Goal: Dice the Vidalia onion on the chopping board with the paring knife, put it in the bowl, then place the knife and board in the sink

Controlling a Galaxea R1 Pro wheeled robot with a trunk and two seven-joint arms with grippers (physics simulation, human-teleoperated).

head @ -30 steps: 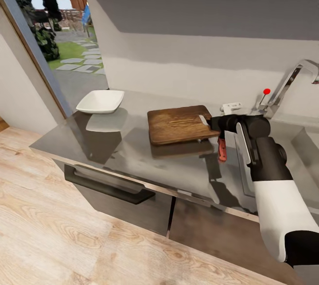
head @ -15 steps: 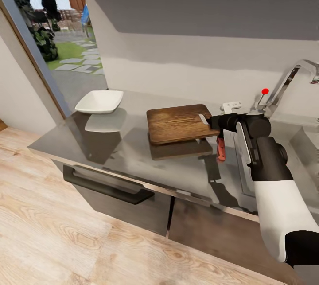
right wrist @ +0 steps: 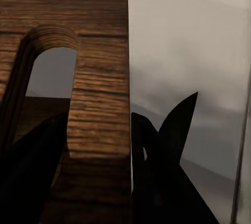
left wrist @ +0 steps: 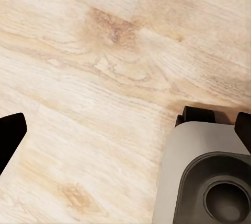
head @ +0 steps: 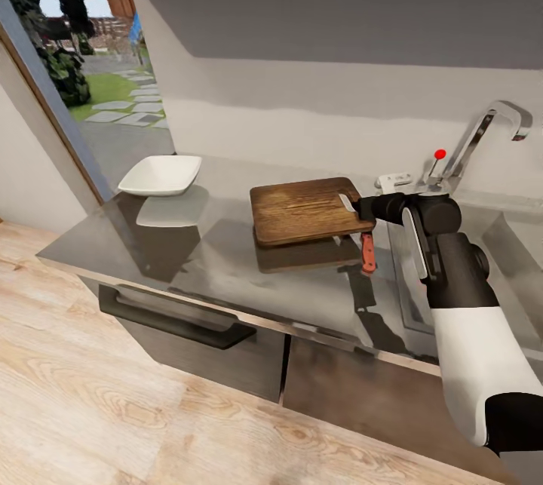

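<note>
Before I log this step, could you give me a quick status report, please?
Right gripper shut on chopping board, held above countertop. Paring knife beneath gripper. Sink not yet reached.

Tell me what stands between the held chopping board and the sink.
Nothing visible does. The right gripper holds the chopping board raised over the countertop, paring knife lying on it below; the sink lies just beyond the arm.
</note>
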